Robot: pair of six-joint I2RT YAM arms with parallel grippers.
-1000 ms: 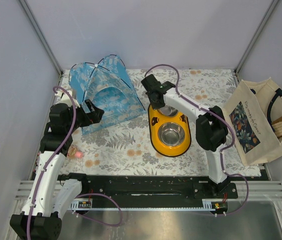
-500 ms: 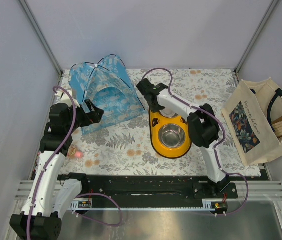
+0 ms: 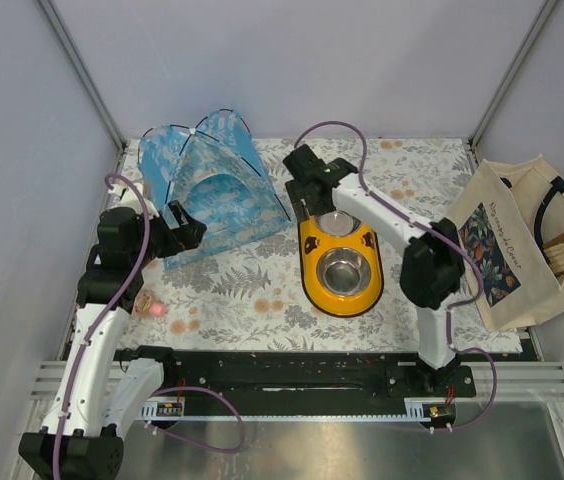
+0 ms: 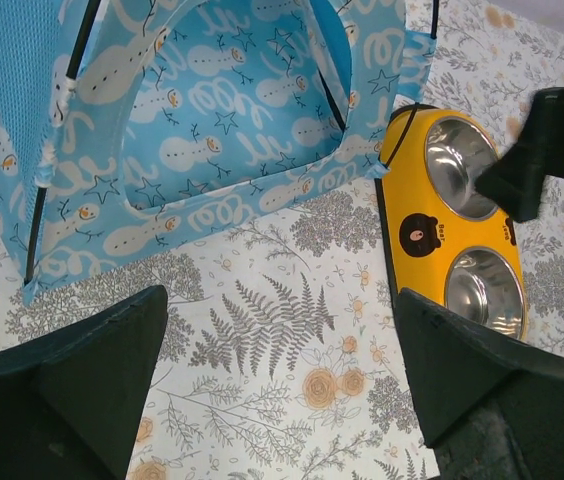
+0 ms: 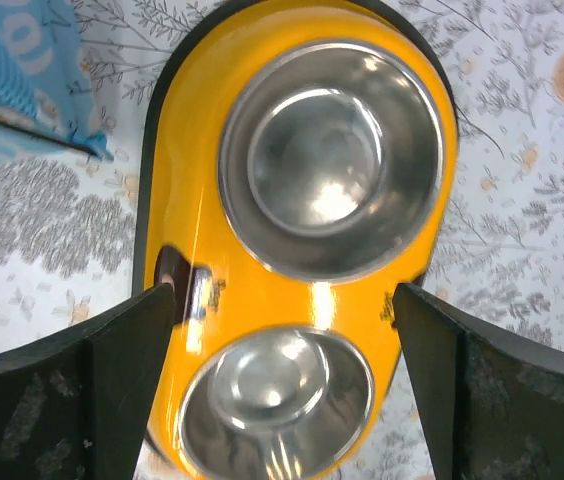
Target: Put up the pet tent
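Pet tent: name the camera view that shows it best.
Top external: the whole pet tent shows, poles and doorway included. Left wrist crops it to the front panel; right wrist catches only a blue corner.

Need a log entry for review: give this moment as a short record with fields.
pet tent: standing upright, far left of the table, arched doorway showing
left gripper: open, holding nothing, by the tent's front
right gripper: open, holding nothing, above the yellow feeder
yellow feeder: right of the tent, both steel bowls empty
tote bag: right edge of the table
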